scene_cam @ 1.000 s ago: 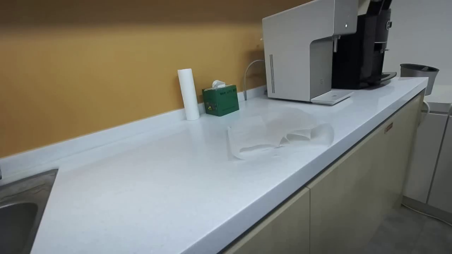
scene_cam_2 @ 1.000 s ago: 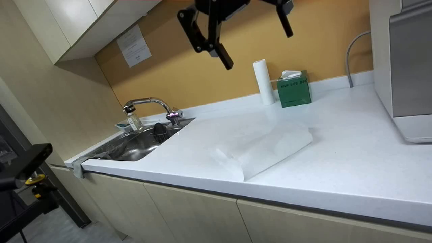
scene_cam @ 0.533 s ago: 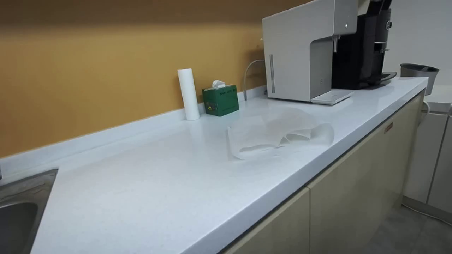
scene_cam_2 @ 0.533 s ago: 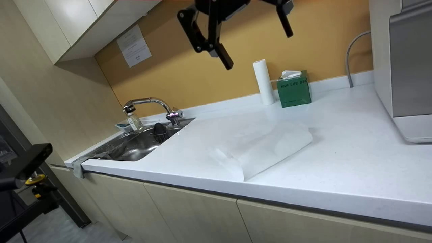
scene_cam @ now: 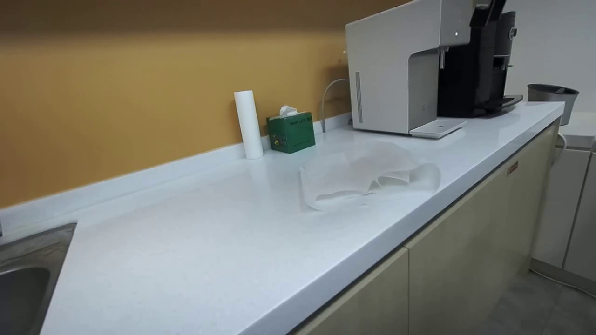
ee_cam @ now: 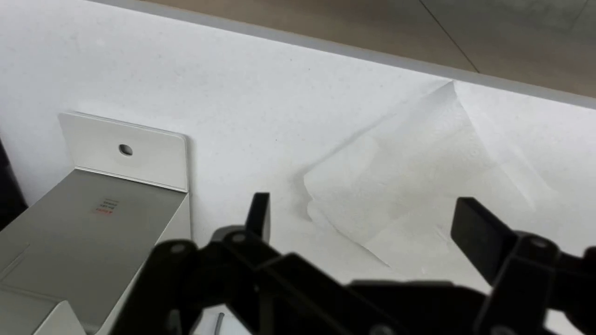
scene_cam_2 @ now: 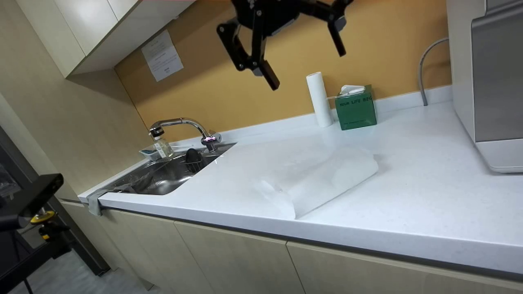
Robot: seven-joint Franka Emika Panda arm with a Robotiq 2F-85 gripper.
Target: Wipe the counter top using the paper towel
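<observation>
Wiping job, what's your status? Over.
Gripper open, empty, above the counter top. Paper towel sheet loose on it, edges partly lifted. Pale dispenser nearby; might crowd sideways moves.

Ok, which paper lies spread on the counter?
The rumpled sheet, its edges curling. The roll stands on end, the tissue pokes from the green box, and the notice is up on the wall.
</observation>
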